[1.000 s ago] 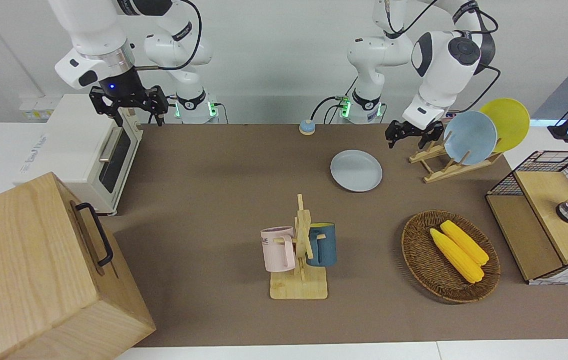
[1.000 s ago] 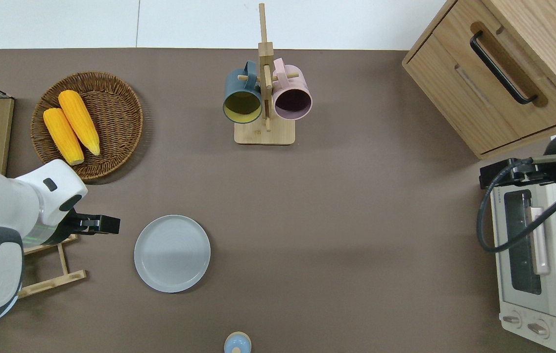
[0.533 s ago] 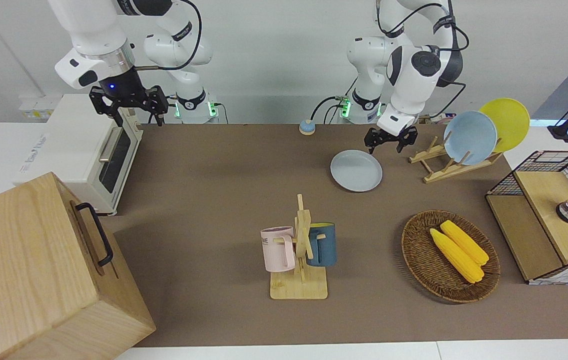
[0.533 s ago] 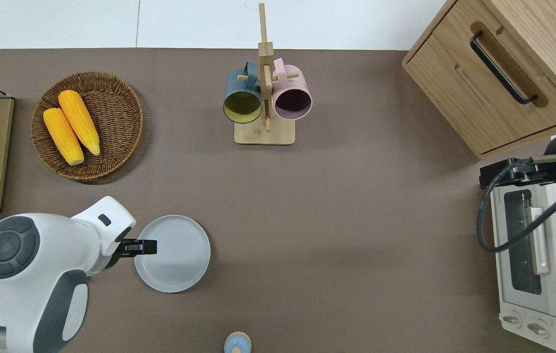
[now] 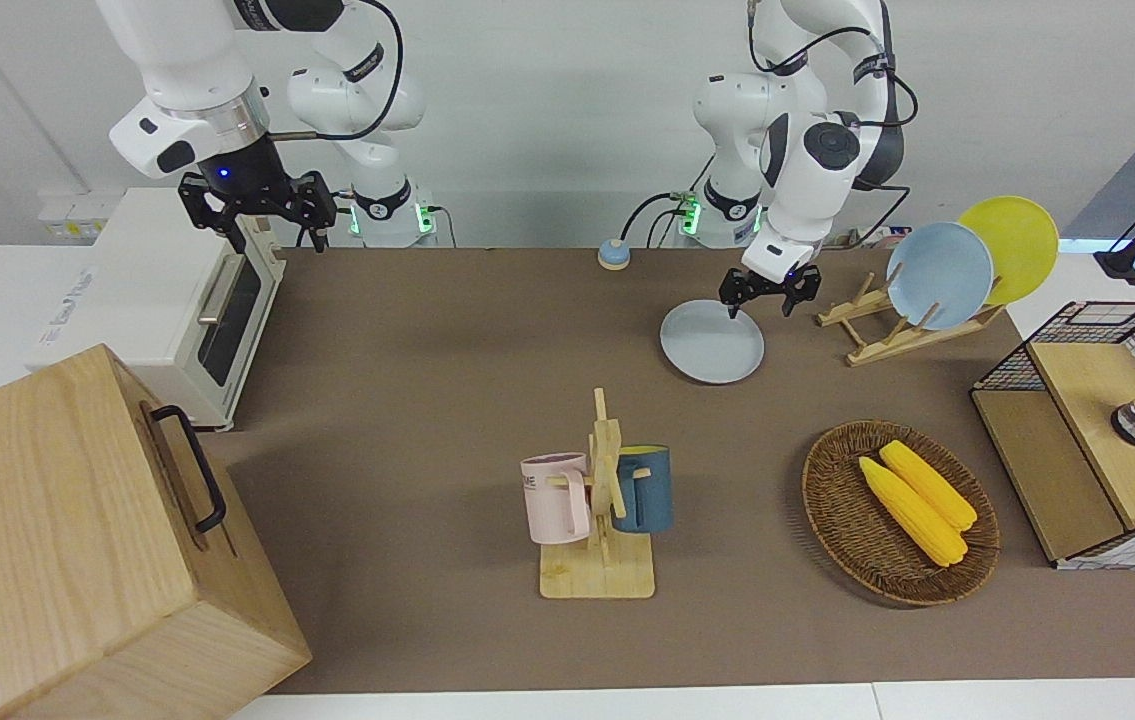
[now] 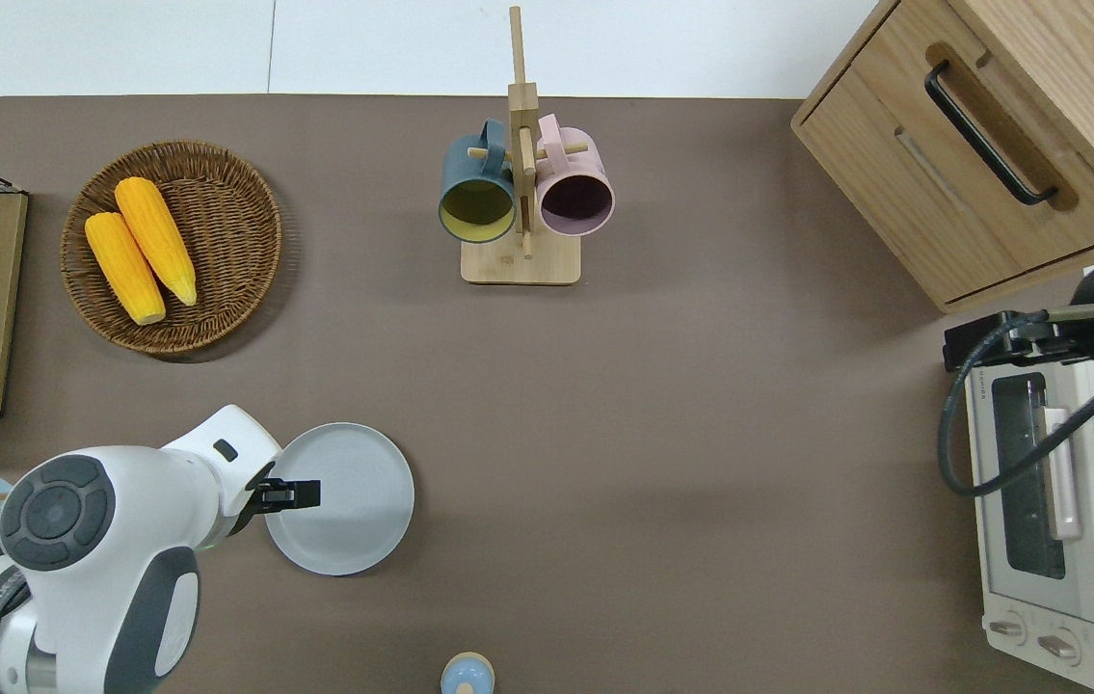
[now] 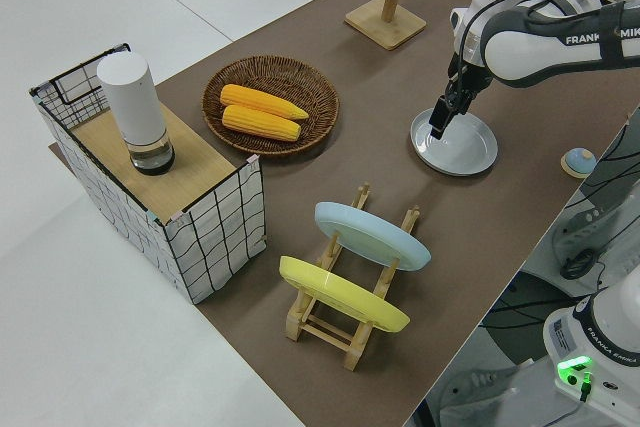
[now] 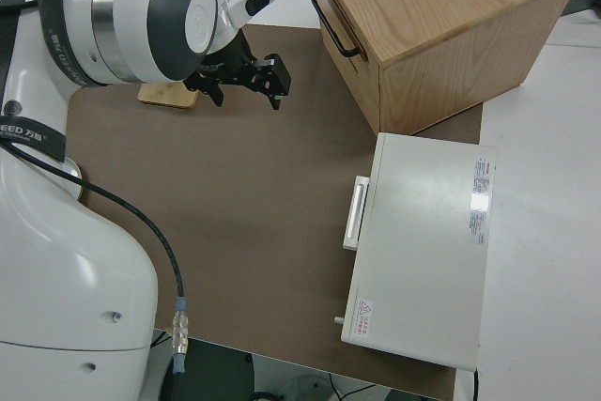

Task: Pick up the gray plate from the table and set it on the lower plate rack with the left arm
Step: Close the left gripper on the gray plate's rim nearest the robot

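Note:
The gray plate [image 5: 712, 342] [image 6: 339, 498] [image 7: 455, 144] lies flat on the brown table [image 5: 427, 400]. My left gripper [image 5: 757, 295] [image 6: 291, 494] [image 7: 440, 122] points down, open, low over the plate's rim on the side toward the left arm's end of the table. Nothing is between its fingers. The slanted light-wood plate rack [image 5: 877, 330] [image 7: 340, 322] stands beside the plate, closer to that end, with a light-blue plate [image 5: 939, 275] and a yellow plate [image 5: 1012, 245] in its upper slots. My right gripper [image 5: 257, 210] [image 8: 246, 77] is parked and open.
A mug stand [image 5: 602, 500] with a pink and a blue mug stands mid-table. A wicker basket [image 5: 902, 510] holds two corn cobs. A wire crate [image 5: 1097, 430], a toaster oven [image 5: 177, 290], a wooden cabinet [image 5: 67, 540] and a small blue knob [image 5: 613, 254] line the edges.
My left gripper swung from over the rack to the gray plate's rim and came lower. The plate and the right arm have not moved.

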{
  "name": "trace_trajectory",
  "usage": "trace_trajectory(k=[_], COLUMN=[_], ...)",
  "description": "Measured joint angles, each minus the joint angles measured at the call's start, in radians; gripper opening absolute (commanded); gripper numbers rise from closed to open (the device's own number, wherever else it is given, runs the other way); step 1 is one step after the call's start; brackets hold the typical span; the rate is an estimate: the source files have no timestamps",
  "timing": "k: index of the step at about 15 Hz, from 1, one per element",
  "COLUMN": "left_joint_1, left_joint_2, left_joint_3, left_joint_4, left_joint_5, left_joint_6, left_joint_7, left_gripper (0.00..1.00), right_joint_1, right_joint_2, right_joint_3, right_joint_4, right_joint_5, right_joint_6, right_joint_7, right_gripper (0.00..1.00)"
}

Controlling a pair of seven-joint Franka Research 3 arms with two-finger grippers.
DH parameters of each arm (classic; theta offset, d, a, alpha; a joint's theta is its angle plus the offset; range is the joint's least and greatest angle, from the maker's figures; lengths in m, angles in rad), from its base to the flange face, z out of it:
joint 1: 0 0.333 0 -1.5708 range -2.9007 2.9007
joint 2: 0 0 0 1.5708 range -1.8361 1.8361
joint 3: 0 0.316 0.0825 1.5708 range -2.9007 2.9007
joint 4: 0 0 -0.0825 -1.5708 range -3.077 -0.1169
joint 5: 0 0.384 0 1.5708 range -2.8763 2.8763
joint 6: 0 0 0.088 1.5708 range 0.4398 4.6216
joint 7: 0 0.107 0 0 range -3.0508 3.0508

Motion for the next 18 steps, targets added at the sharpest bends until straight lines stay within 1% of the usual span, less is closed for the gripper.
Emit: trace_trajectory(k=[3, 8, 12, 18], left_joint_1=[0.0, 0.0, 0.0, 0.001], left_joint_2=[0.001, 0.005, 0.065, 0.116], left_joint_3=[0.0, 0.0, 0.0, 0.002], left_joint_4=[-0.045, -0.054, -0.074, -0.098], left_joint_5=[0.0, 0.0, 0.0, 0.001], left_joint_6=[0.047, 0.053, 0.145, 0.239], left_joint_7=[0.0, 0.0, 0.0, 0.0], left_gripper=[0.99, 0.99, 0.99, 0.99], right_joint_1=[0.0, 0.0, 0.0, 0.0], right_joint_2=[0.0, 0.0, 0.0, 0.0], right_joint_3=[0.0, 0.0, 0.0, 0.0], right_joint_4=[0.0, 0.0, 0.0, 0.0], right_joint_5=[0.0, 0.0, 0.0, 0.0], right_joint_6=[0.0, 0.0, 0.0, 0.0], right_joint_7=[0.0, 0.0, 0.0, 0.0], right_gripper=[0.983, 0.983, 0.983, 0.983])
